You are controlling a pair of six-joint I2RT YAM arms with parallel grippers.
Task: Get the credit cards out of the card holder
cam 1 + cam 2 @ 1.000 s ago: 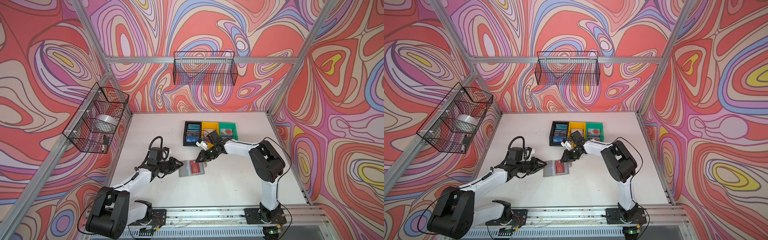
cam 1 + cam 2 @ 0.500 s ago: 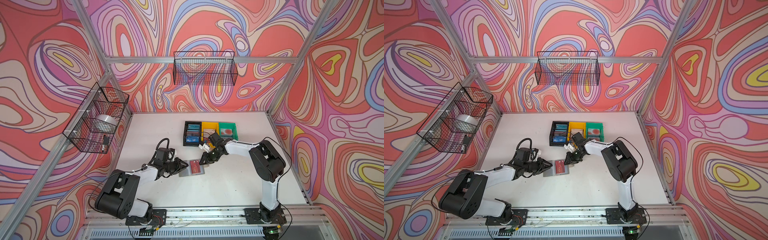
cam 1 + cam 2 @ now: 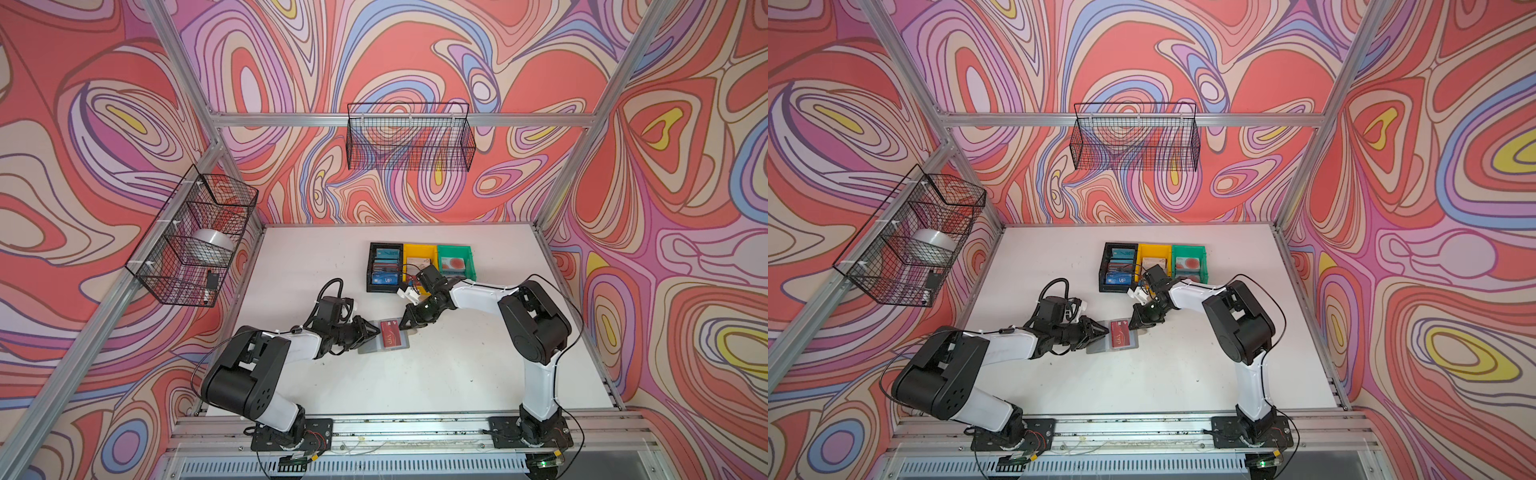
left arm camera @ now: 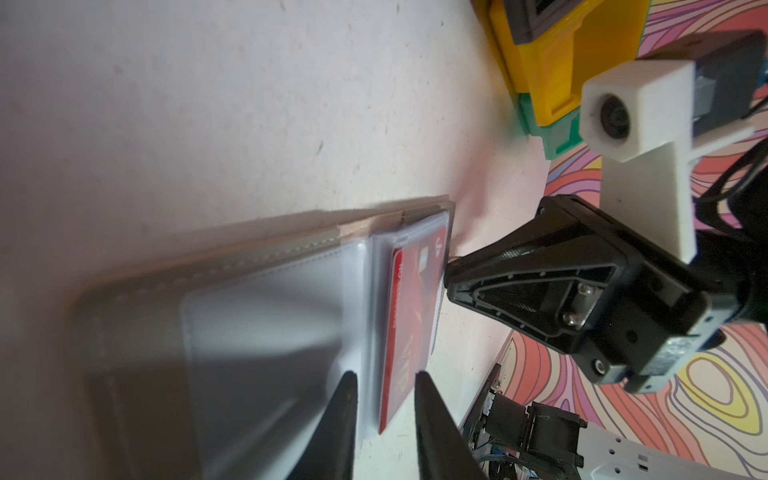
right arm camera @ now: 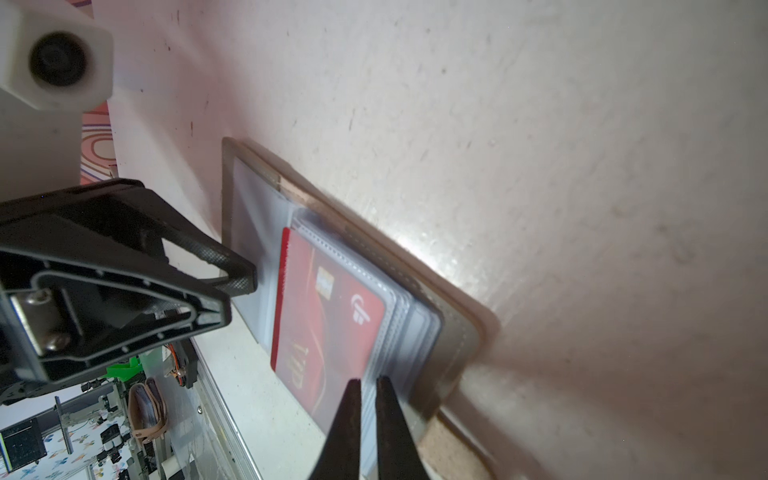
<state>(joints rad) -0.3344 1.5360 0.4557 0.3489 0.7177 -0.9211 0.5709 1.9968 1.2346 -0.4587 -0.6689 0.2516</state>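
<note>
At the left claw (image 4: 384,374): narrowly parted, tips straddling a clear sleeve (image 4: 266,311) of the open card holder (image 4: 124,320), flat on the surface (image 4: 249,104). At the right claw (image 5: 366,380): almost closed at the sleeve edge beside the dark red card (image 5: 328,332) in the holder; cannot tell whether gripping anything.

I work in a robotics lab cell: aluminium frame (image 3: 399,120), swirl-printed walls (image 3: 415,50), wire basket (image 3: 409,137) at twelve o'clock, mounting rail (image 3: 415,428) at six.
</note>
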